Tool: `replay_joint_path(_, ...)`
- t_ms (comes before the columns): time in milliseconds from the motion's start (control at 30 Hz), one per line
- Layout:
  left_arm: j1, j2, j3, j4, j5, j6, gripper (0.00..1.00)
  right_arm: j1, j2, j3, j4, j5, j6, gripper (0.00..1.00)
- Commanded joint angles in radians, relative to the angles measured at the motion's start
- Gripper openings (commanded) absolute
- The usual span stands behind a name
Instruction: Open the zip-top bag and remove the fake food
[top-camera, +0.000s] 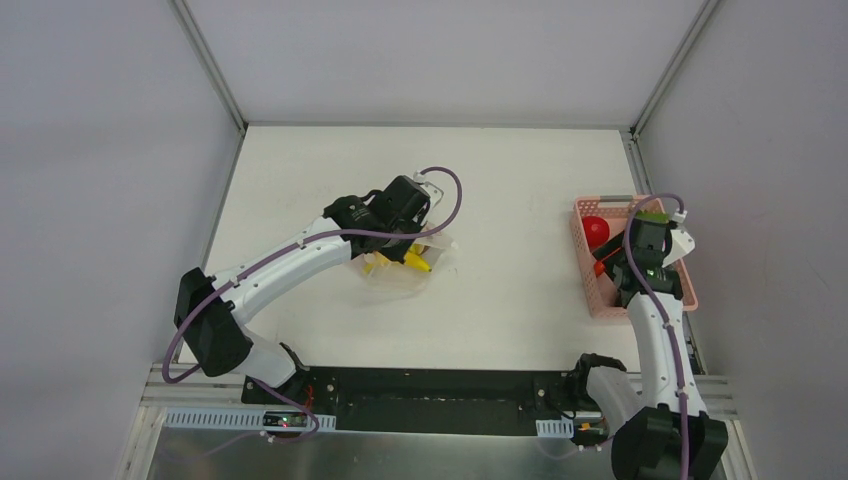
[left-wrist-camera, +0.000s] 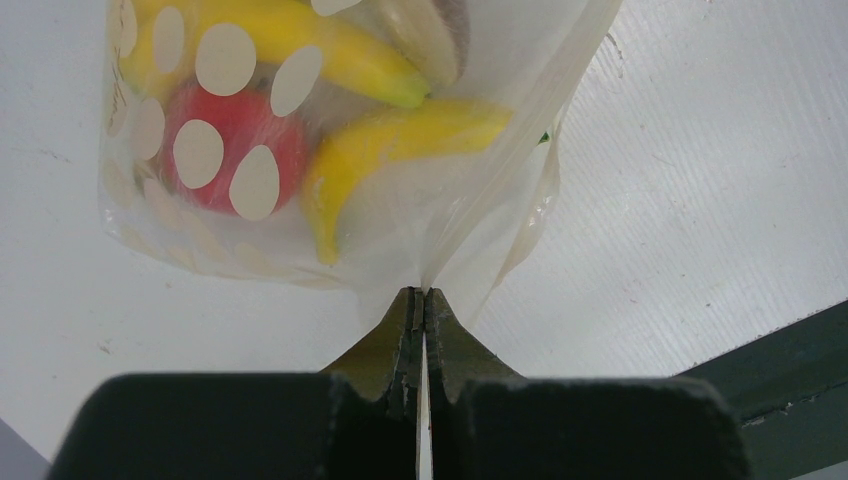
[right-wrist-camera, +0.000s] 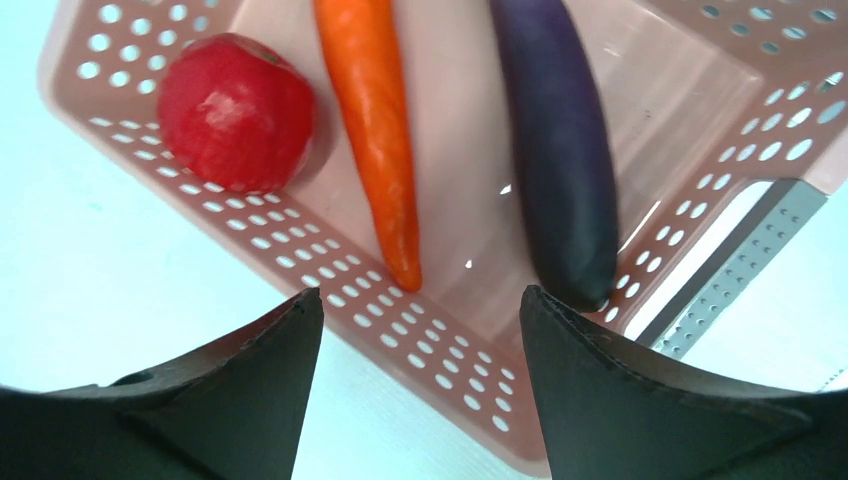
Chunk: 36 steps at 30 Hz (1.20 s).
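Note:
The zip-top bag, clear with white dots, lies left of the table's centre. My left gripper is shut on an edge of the zip-top bag, its jaws pinching the thin plastic. Inside the bag I see yellow bananas and a red piece of the fake food. My right gripper stands open and empty above the left side of the pink basket. In the basket lie a red round fruit, an orange carrot and a purple eggplant.
The pink basket sits at the table's right edge, with my right gripper over it. White enclosure walls close the back and sides. A metal rail runs just beyond the basket.

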<state>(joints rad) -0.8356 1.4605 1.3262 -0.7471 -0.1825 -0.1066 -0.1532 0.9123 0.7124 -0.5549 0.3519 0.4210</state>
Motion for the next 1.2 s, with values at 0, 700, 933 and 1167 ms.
replay_joint_path(0, 0.009, 0.000, 0.022, -0.018, 0.020, 0.015, 0.00, 0.000, -0.065, 0.052, -0.006, -0.134, -0.050, 0.75)
replay_joint_path(700, 0.008, 0.008, 0.027, -0.020, 0.035, 0.014, 0.00, 0.718, -0.116, -0.036, 0.425, -0.297, -0.201, 0.75)
replay_joint_path(933, 0.009, -0.007, 0.028, -0.020, 0.034, 0.018, 0.00, 0.977, 0.023, -0.073, 0.651, -0.234, -0.412, 0.72)
replay_joint_path(1167, 0.009, -0.013, 0.029, -0.021, 0.032, 0.019, 0.00, 1.159, 0.228, -0.060, 0.811, -0.204, -0.551, 0.63)
